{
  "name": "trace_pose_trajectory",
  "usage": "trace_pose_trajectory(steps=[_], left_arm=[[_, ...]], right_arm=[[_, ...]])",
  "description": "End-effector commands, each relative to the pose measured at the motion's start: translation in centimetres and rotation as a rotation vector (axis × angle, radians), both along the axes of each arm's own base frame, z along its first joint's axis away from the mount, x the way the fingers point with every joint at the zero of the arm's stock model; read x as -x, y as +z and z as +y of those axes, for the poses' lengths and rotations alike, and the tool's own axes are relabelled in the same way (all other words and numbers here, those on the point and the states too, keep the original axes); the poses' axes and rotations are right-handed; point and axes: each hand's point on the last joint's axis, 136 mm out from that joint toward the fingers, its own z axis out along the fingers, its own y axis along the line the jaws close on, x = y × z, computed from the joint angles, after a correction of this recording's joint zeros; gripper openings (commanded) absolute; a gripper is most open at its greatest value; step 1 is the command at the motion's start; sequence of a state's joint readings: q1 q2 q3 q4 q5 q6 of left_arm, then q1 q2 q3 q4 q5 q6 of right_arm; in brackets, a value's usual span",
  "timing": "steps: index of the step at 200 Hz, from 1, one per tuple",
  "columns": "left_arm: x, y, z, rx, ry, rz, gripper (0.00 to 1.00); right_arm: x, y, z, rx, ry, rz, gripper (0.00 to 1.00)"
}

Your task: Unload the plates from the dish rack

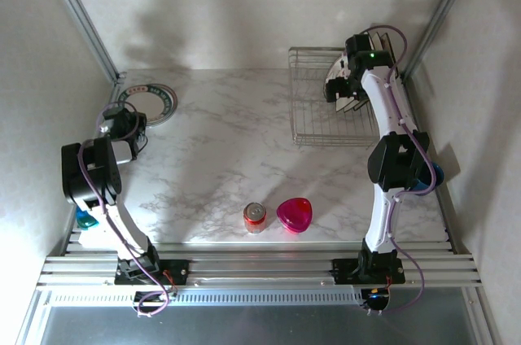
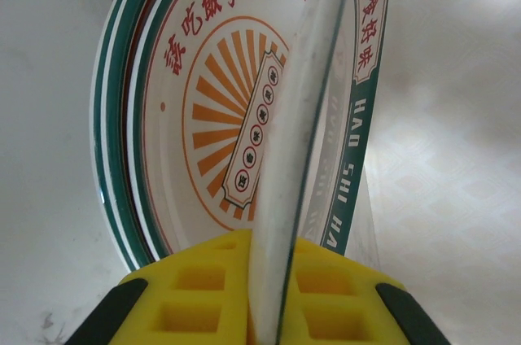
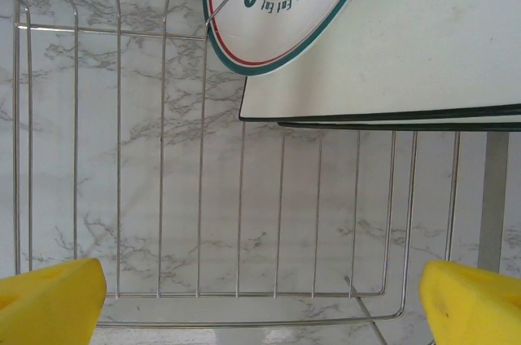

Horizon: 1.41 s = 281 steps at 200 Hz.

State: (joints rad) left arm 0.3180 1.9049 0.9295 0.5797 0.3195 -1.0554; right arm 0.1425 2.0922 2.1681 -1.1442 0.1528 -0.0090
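Plates are split between two places. One plate [image 2: 297,158] is pinched by its rim in the left gripper [image 2: 273,280], yellow pads pressed together on it, at the far-left corner of the bench [image 1: 228,141]. It is held nearly flat, face up, just over round plates [image 2: 203,117] lying there. Whether they touch cannot be told.

The dish rack [image 1: 313,129] sits at the far-right corner. The right gripper [image 3: 260,296] hovers over it with its claw spread wide and nothing in it.

**Hazards from this position**
- The left grip covers only a narrow strip of rim. A fast swing could make the plate pivot or slip out.
- Releasing the plate on edge would probably drop it onto the flat plate, with a risk of chipping. It is already nearly flat.
- The right fingers hang close above thin wire. A descent off line could snag the rack and drag it.
- The square plates lean together, so lifting one may pull the other along.

**Count**
- Plates out of the rack: at least three, two stacked flat and one held.
- Plates in the rack, from the right wrist: one rack round plate [image 3: 277,11] and at least two square plates [image 3: 407,52]. Any further ones are hidden.
- Racks: one.
- Near the bench's near edge: one can [image 1: 255,216] and one pink heart dish [image 1: 295,215].
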Motion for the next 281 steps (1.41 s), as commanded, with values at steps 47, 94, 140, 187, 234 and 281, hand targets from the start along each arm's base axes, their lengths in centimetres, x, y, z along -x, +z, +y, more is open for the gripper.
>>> trace_pose_trajectory(steps=[47,94,140,187,234,281], left_arm=[[-1.8,0.8,1.2,-0.026,0.008,-0.024,0.0],[-2.0,0.2,1.2,-0.024,0.005,-0.006,0.0],[-2.2,-0.1,1.1,-0.056,-0.023,0.03,0.01],[-1.6,-0.2,1.4,-0.126,-0.032,0.086,0.23],[-1.1,0.0,1.5,-0.236,-0.05,0.165,0.4],[-0.3,0.8,1.5,-0.379,-0.07,0.257,0.52]], right_arm=[[0.0,1.9,0.8,-0.013,0.032,-0.037,0.99],[-0.1,2.3,1.1,-0.012,0.04,-0.043,0.99],[-0.1,2.2,1.1,-0.009,0.041,-0.041,0.99],[-0.1,2.2,1.1,-0.009,0.043,-0.042,0.99],[-0.1,2.4,1.3,-0.011,0.047,-0.046,0.99],[0.0,2.6,1.3,-0.009,0.048,-0.05,0.99]])
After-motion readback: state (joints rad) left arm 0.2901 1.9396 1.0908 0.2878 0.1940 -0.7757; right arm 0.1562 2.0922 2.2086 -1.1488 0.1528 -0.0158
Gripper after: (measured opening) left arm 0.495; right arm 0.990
